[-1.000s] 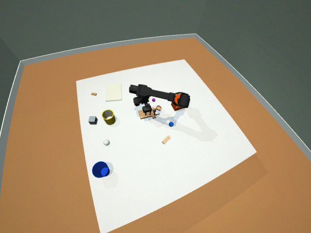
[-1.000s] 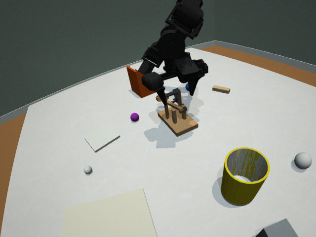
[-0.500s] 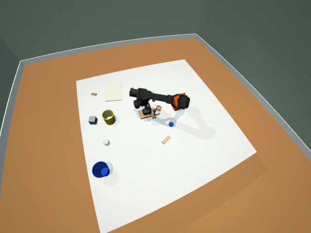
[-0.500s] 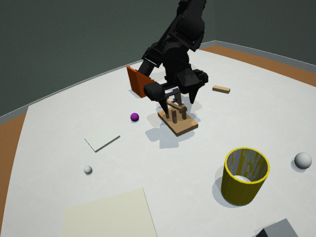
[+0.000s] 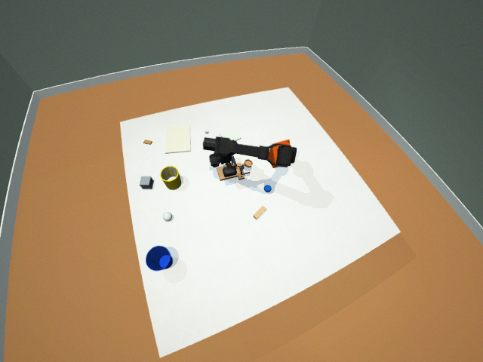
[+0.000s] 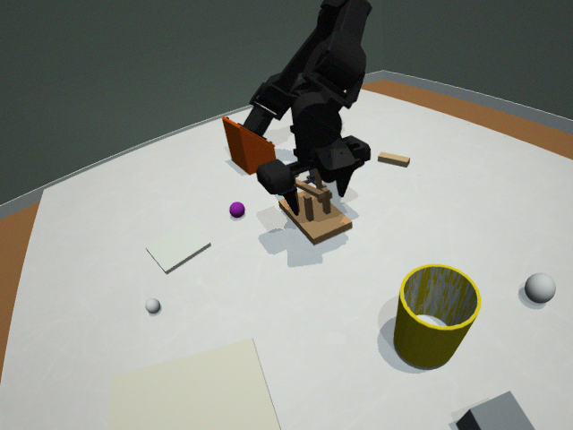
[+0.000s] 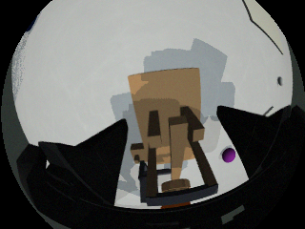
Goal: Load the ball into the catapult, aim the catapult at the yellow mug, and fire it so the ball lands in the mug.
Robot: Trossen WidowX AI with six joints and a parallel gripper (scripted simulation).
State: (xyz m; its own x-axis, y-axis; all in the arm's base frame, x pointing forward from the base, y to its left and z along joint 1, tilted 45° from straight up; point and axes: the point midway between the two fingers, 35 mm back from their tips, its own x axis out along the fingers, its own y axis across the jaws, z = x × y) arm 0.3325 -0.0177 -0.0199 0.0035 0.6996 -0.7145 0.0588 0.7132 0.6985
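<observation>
The wooden catapult (image 5: 223, 173) (image 6: 334, 227) (image 7: 167, 86) stands on the table, its base end toward the yellow mug's side. Its round cup (image 7: 175, 185) shows no ball. My gripper (image 6: 319, 204) (image 7: 174, 116) is open and empty, low over the catapult, one finger on each side of its frame. The yellow mug (image 5: 173, 183) (image 6: 425, 344) stands upright and apart from the catapult. A blue ball (image 5: 267, 188) lies on the table beyond the catapult's cup end. A purple ball (image 6: 236, 210) (image 7: 229, 155) lies beside the catapult; the arm hides it in the top view.
An orange wedge (image 6: 250, 150) stands behind the catapult. A wooden block (image 5: 259, 213) (image 6: 393, 159), a larger white ball (image 5: 167, 216) (image 6: 540, 288), a small white ball (image 5: 206, 131) (image 6: 152, 305), a grey block (image 5: 146, 182), a cream panel (image 5: 177, 139) and a blue cup (image 5: 154, 258) are around.
</observation>
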